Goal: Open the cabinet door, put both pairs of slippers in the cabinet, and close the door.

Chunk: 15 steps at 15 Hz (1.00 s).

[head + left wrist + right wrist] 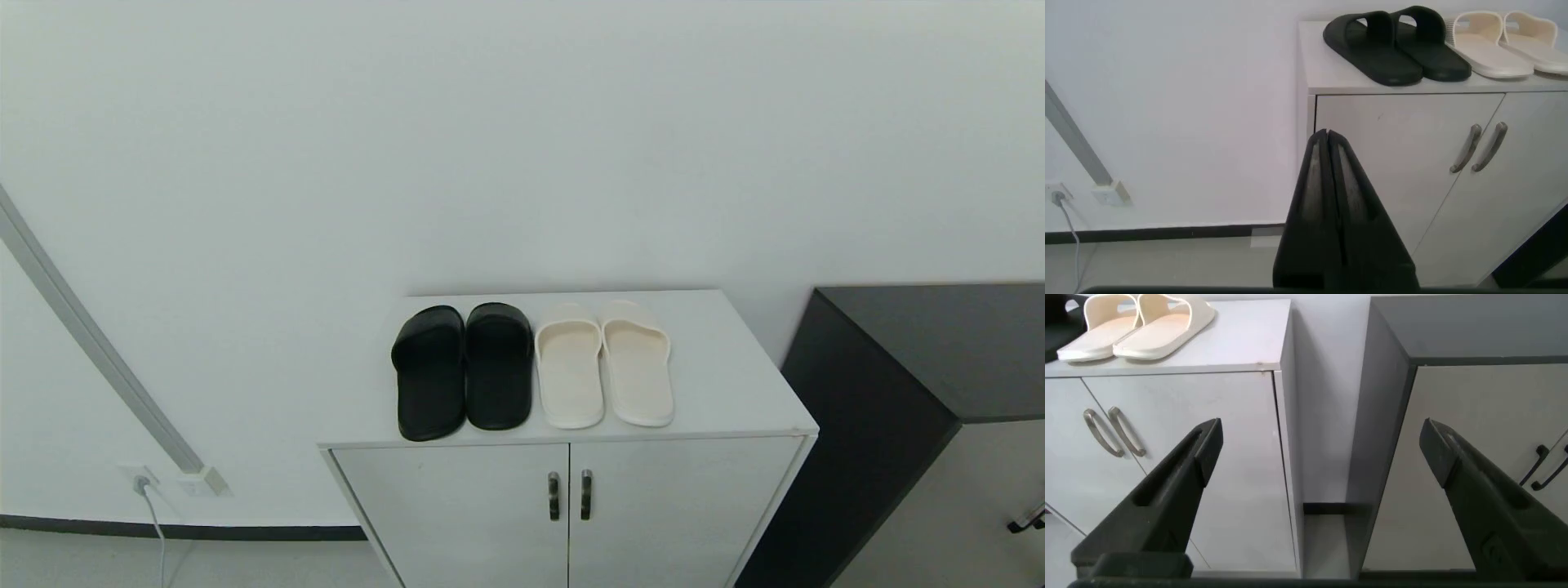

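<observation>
- slippers look like light moulded foam or rubber; judged bendy, not fragile, maybe a bit slick on the sole; best hold is a pinch on the top band or on the two inner edges where a pair meets
- cabinet doors judged stiff and hinged; pull by the door handles, two slim vertical metal bars just beside each other at the centre seam; tight gap, so the fingers could catch the wrong bar
- black slippers: matte, wide band, side by side and touching, on the cabinet top toward the robot's left, toes to the wall
- cream slippers: same shape, pale, just beside the black pair on the robot's right
- cabinet is white with two doors, both shut; nothing put away yet
- left gripper: fingers pressed together, holding nothing; low, in front of the cabinet's left side
- right gripper: fingers spread wide, holding nothing; faces the gap between the white cabinet and the dark cabinet
</observation>
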Available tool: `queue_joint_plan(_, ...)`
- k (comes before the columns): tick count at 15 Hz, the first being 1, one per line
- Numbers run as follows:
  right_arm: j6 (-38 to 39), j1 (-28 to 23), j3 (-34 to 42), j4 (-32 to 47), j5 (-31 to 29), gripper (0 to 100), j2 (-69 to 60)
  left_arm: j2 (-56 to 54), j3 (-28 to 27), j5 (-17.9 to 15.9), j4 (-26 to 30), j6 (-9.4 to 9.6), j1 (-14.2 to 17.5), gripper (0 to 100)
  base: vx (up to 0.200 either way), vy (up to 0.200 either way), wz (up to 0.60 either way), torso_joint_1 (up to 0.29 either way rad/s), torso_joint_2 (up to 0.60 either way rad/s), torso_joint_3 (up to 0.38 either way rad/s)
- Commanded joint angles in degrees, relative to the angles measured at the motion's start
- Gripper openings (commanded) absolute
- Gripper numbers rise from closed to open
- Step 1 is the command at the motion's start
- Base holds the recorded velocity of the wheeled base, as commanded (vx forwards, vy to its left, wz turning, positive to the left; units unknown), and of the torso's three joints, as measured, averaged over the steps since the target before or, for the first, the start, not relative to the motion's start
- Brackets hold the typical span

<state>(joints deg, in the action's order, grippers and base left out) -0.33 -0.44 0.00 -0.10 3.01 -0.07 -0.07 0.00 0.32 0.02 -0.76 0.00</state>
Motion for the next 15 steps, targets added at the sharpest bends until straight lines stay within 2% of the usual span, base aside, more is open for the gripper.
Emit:
queue_joint_plan(1,-0.02,0.00,0.00,0.01,0.07,100,0.07,0.07,0.00,0.03,-0.02,-0.04,0.00,0,0.000,0.000,0.00,0.000,0.00,0.000)
queue_joint_plan(13,0.07,0.09,-0.09,-0.78,-0.02,100,0.07,0.07,0.00,0.12,-0.02,-0.12,0.00,0,0.000,0.000,0.00,0.000,0.00,0.000)
queue_joint_plan(14,4.11,0.97,-8.70,-3.24,0.59,100,2.45,0.07,0.00,0.12,0.06,-0.12,0.00,0,0.000,0.000,0.00,0.000,0.00,0.000)
queue_joint_plan(15,10.00,2.99,-17.58,-0.87,1.21,100,7.72,0.07,0.00,0.21,0.06,-0.47,0.00,0,0.000,0.000,0.00,0.000,0.00,0.000)
